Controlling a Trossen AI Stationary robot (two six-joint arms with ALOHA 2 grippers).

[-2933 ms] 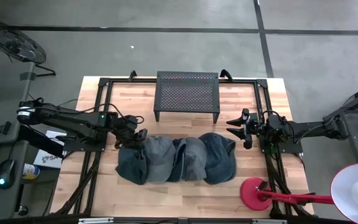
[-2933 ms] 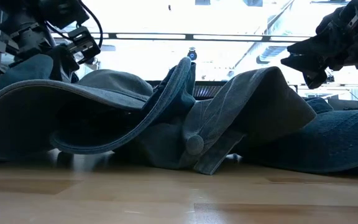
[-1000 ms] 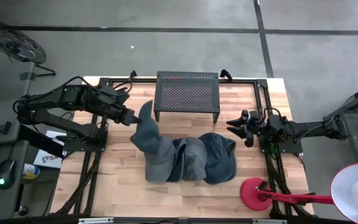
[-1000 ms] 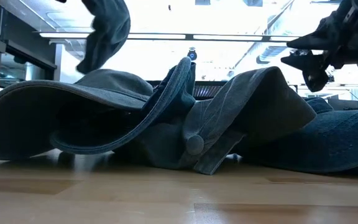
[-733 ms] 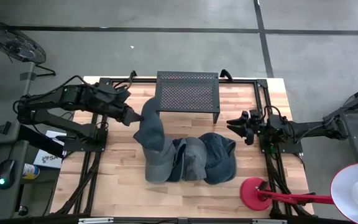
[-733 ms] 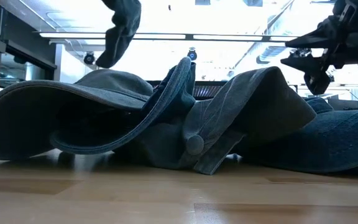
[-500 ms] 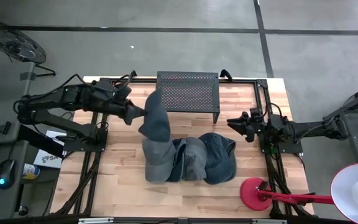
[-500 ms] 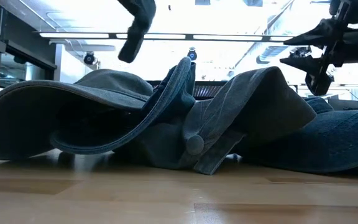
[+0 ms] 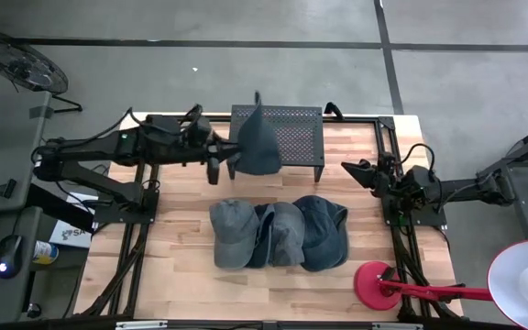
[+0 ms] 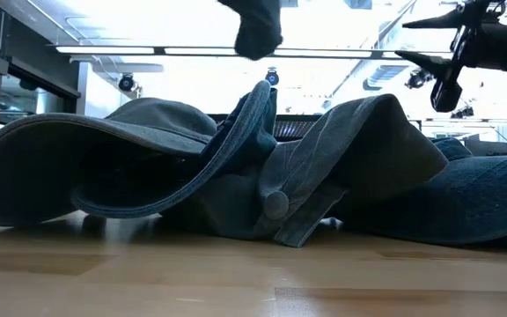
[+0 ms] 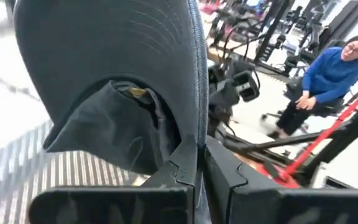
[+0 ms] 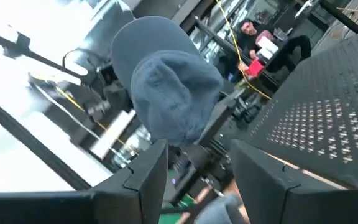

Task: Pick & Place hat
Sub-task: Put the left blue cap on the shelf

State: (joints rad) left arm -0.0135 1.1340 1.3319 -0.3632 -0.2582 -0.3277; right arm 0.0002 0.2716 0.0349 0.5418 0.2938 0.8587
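A grey-blue cap (image 9: 257, 147) hangs in the air over the left end of the black mesh rack (image 9: 291, 128). My left gripper (image 9: 220, 158) is shut on it at its left side. The low view shows only the cap's lower end (image 10: 258, 26), high above the table. Four more denim caps (image 9: 278, 234) lie overlapping on the wooden table, crowns and brims resting on the board (image 10: 148, 167). My right gripper (image 9: 360, 170) waits open near the table's right edge, facing the held cap (image 12: 166, 99). My left gripper pinches the cap's edge (image 11: 196, 140) between its two fingers (image 11: 182, 168), which reach in level from the table's left. The cap is lifted clear. Its stitched brim (image 11: 104, 43) stands up beyond the fingers and the crown (image 11: 110, 124) sags beside them.
The rack (image 12: 328, 118) stands at the table's far edge, between the black frame rails. A red lamp base (image 9: 374, 280) sits at the near right corner. A person in blue (image 11: 328, 74) sits in the room beyond. Bare wood lies left of the caps.
My left gripper has swung toward the far edge and to the right, carrying the cap up from above the pile to over the rack's left end, where it now stands more upright. My right gripper has risen a little and turned. The four lying caps have not moved.
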